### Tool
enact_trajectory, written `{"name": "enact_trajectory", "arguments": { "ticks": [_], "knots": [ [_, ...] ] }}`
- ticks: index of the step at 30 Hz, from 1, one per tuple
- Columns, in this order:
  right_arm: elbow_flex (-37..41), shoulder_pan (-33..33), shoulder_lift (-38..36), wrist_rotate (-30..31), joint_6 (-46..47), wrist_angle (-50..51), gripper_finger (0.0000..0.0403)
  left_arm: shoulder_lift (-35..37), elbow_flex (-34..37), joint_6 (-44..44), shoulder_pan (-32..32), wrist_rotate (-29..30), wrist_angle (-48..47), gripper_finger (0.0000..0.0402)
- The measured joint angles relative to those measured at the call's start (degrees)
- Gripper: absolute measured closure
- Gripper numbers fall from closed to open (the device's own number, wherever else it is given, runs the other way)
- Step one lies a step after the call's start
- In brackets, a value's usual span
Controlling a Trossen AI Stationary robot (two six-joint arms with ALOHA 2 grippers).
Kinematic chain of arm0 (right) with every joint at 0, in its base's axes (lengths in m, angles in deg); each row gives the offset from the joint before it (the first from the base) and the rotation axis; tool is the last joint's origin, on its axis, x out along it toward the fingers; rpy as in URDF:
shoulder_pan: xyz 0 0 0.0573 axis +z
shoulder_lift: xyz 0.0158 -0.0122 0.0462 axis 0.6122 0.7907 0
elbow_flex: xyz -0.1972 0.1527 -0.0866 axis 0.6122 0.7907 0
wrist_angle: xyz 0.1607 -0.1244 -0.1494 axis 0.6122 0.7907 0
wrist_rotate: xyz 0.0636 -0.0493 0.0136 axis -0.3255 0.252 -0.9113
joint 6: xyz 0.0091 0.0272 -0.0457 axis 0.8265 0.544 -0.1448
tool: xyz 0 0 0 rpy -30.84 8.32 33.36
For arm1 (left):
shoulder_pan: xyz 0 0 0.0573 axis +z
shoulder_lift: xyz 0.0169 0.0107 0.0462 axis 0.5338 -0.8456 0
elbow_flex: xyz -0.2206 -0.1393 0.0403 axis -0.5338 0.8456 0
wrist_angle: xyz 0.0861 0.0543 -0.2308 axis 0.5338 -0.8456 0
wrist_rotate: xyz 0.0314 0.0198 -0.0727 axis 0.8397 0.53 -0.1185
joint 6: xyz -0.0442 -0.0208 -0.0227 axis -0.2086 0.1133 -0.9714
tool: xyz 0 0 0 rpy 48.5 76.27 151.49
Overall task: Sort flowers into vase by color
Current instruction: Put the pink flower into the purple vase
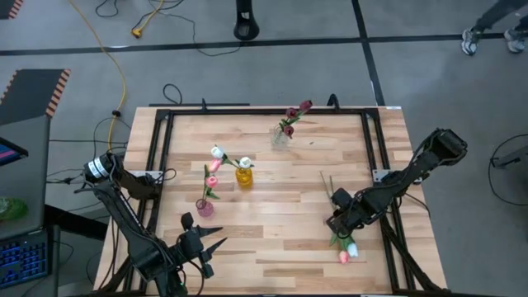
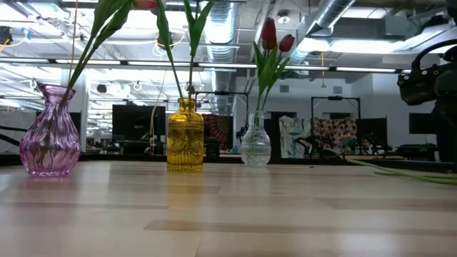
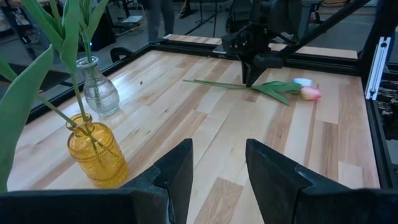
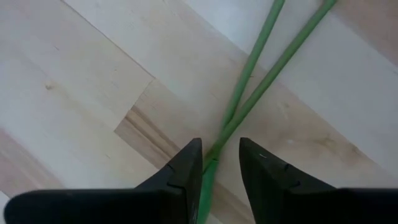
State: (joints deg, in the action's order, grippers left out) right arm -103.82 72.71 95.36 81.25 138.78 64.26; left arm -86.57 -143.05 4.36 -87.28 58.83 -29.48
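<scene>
Two flowers lie on the table at the right, a pink head beside a white one, their thin green stems crossing. My right gripper points down over the crossing, open, one finger on each side of the stems. My left gripper hangs open near the front left, holding nothing. The pink vase holds pink flowers, the yellow vase white ones, and the clear vase dark red ones.
A black metal frame runs round the table top. The three vases stand in the left and middle of the table; bare wood lies between the two grippers. A person's shoes show on the floor beyond the far right corner.
</scene>
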Motion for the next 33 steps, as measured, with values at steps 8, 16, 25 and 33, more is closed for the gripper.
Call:
{"name": "enact_trajectory", "arguments": {
  "ticks": [8,16,25,33],
  "knots": [
    [0.0,0.92,0.0,0.0,-0.02,-1.06,0.0271,0.0,0.0,0.0,0.0,0.0,0.0,0.0265],
    [0.0,2.62,1.73,0.1,0.04,-1.67,0.0271,0.0,0.0,0.0,0.0,0.0,0.02,0.0265],
    [-1.34,2.56,5.39,0.22,0.0,-2.27,0.0271,0.0,0.02,0.33,0.0,0.02,0.02,0.0265],
    [-2.23,2.51,4.74,-0.23,0.03,-1.56,0.0292,0.0,0.02,0.28,0.0,0.02,0.04,0.0265]
  ]
}}
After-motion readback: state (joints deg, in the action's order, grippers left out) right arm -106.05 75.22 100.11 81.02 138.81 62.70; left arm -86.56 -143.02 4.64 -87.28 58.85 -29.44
